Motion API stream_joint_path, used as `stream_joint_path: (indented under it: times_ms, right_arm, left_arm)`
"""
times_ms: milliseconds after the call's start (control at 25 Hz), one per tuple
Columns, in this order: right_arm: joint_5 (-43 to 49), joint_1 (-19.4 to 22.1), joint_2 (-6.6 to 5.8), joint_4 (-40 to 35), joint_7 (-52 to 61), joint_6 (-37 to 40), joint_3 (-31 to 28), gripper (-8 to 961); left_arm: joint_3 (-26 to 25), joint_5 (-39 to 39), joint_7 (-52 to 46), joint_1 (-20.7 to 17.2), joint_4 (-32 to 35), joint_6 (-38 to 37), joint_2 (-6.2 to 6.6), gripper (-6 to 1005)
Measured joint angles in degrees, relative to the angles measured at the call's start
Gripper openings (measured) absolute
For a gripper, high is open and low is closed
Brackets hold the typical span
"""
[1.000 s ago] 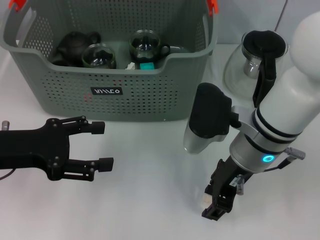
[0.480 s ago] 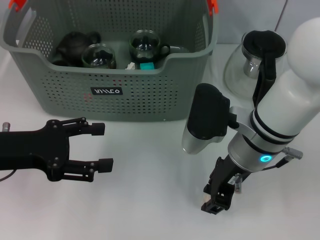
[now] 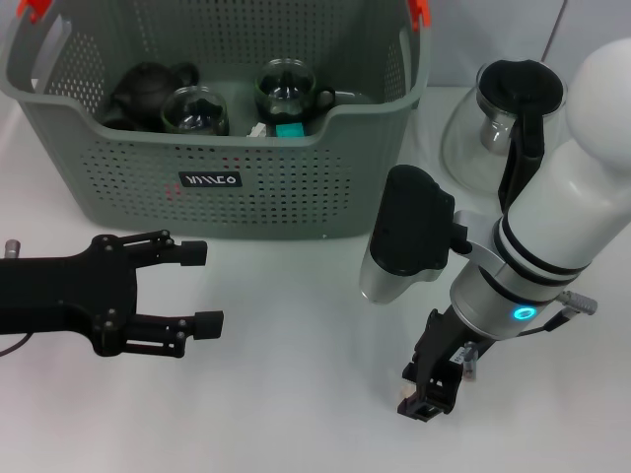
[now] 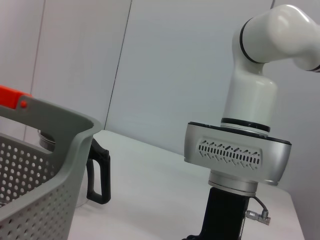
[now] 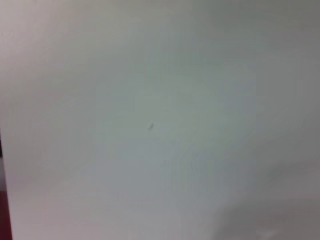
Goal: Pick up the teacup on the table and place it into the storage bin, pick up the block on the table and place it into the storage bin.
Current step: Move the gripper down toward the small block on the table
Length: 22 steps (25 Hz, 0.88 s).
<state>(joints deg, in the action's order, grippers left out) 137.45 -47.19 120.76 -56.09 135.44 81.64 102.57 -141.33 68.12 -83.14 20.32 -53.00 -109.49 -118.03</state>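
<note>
1. Nearest to me, the right gripper point(image 3: 424, 394) is pointing straight down at the white counter point(image 3: 296, 394), its tip right at the surface. Something small and pale is peeking out at the tip, perhaps the block, but I cannot tell what it is, nor whether the fingers are spread or closed.
2. If that is the block, I judge it light and stiff, easy to pinch across two flat sides.
3. The left gripper point(image 3: 202, 286) is hovering well above the counter in front of the bin, its two black fingers spread wide and holding nothing.
4. Behind it, the storage bin point(image 3: 237, 148) is sitting square on the counter, with a small black label on its front; the white lettering is not clear enough for me to read.
5. Inside the bin, two glass teacups point(image 3: 194, 110) are lying beside a dark teapot point(image 3: 148, 84), with a small teal piece point(image 3: 289, 129) near them. Glass like that is slippery and fragile; the handle or rim is the safest hold.
6. Farthest right, a glass pitcher point(image 3: 503, 118) with a black lid is standing beside the bin.
</note>
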Motion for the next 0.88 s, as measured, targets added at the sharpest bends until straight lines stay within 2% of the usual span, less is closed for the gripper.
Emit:
stream_joint_path:
  times_ms: [160, 360, 880]
  right_arm:
    - [0.0, 0.1, 0.0, 0.0, 0.0, -0.2, 0.1, 425]
    - [0.0, 0.1, -0.08, 0.0, 0.0, -0.3, 0.1, 335]
    - [0.1, 0.1, 0.0, 0.2, 0.0, -0.4, 0.6, 288]
  left_arm:
    - [0.0, 0.0, 0.0, 0.0, 0.0, 0.1, 0.0, 908]
    - [0.0, 0.0, 0.0, 0.0, 0.0, 0.2, 0.0, 908]
    - [0.1, 0.0, 0.0, 0.2, 0.4, 0.3, 0.0, 908]
